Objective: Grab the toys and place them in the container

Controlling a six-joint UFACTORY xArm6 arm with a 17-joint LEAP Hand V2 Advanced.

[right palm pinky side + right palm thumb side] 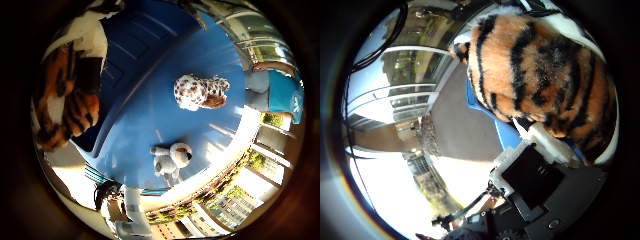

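While the hand (pixel 540 185) hangs above the blue desk (pixel 145 115), a striped tiger toy (pixel 540 75) sits close against the palm, filling the upper right of the thumb-side view and the far left of the little-finger-side view; the white and black fingers (pixel 547 142) press against its underside, apparently grasping it, though their curl is not fully visible. Further right on the desk, well apart from the tiger, lie a grey-and-white dog toy (pixel 172 157) and a spotted plush toy (pixel 200 91), each untouched. I can make out the container.
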